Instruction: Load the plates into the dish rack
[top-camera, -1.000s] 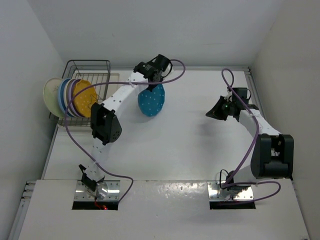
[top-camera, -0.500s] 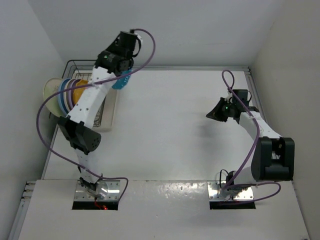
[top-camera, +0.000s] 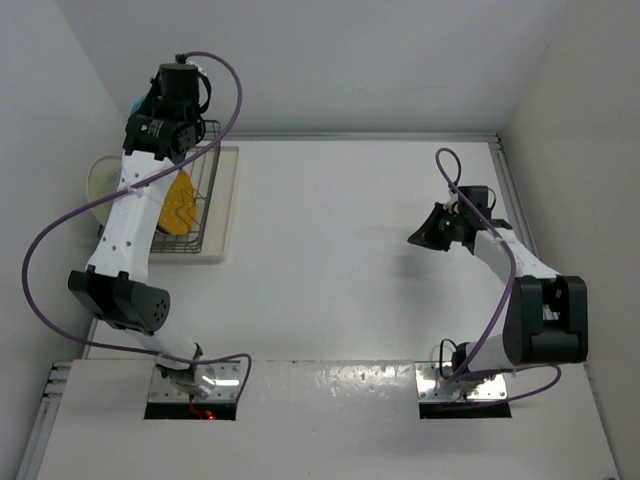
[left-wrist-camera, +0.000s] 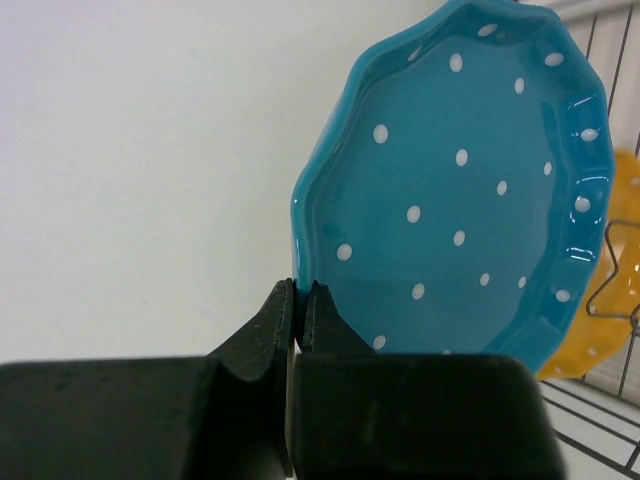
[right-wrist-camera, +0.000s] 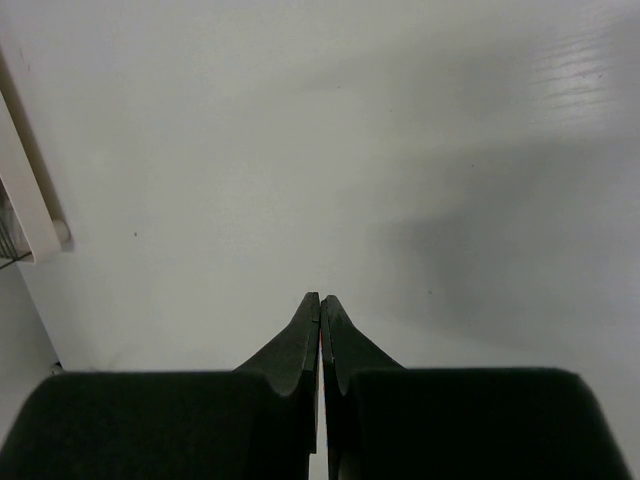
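Observation:
My left gripper (left-wrist-camera: 300, 292) is shut on the rim of the teal plate with white dots (left-wrist-camera: 470, 190) and holds it on edge. In the top view this gripper (top-camera: 158, 100) is above the far end of the dark wire dish rack (top-camera: 207, 178), and only a teal sliver (top-camera: 135, 103) shows beside the wrist. The orange-yellow plate (top-camera: 172, 205) stands in the rack and also shows behind the teal plate in the left wrist view (left-wrist-camera: 600, 330). A cream plate (top-camera: 98, 180) stands at the rack's left end. The other plates are hidden by my arm. My right gripper (right-wrist-camera: 320, 298) is shut and empty above the table (top-camera: 425, 232).
The rack sits on a beige tray (top-camera: 226, 200) in the far left corner, close to the left and back walls. Rack wires (left-wrist-camera: 612, 300) are close to the right of the held plate. Purple cables loop off both arms.
My left arm has swung the teal plate left, from over the table's middle to above the rack's far end. The right arm has barely moved.

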